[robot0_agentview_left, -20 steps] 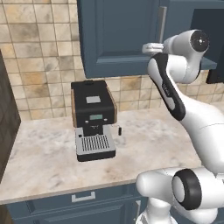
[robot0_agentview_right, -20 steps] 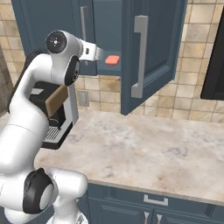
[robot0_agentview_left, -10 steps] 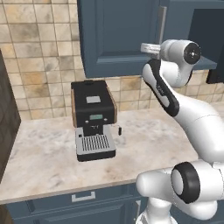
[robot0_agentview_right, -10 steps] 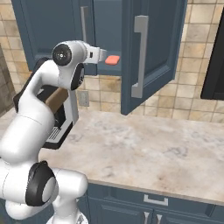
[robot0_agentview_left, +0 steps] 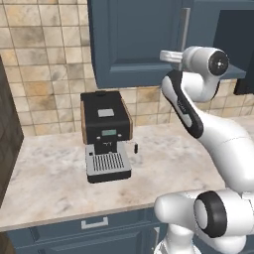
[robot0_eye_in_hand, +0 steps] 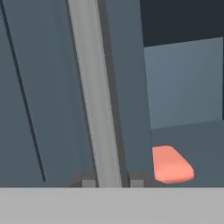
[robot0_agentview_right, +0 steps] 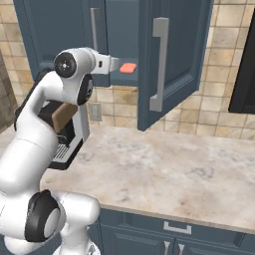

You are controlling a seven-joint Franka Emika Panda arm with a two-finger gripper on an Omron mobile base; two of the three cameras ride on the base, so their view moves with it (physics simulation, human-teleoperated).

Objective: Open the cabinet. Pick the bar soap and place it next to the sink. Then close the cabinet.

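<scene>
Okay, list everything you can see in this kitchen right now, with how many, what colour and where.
cabinet: one, dark blue, on the wall; left door shut, right door swung open
bar handles: two, silver, vertical; left door handle, right door handle
bar soap: one, salmon-pink, on the shelf inside the cabinet
coffee machine: one, black with brown sides, on the counter by the wall
counter: one, beige marbled, under the cabinet
wall outlet: one, grey, on the tiles
base drawers: dark blue, silver pulls, below the counter
gripper: one, light grey finger tips, shut on the left door handle
arm: one, white, dark joints
</scene>
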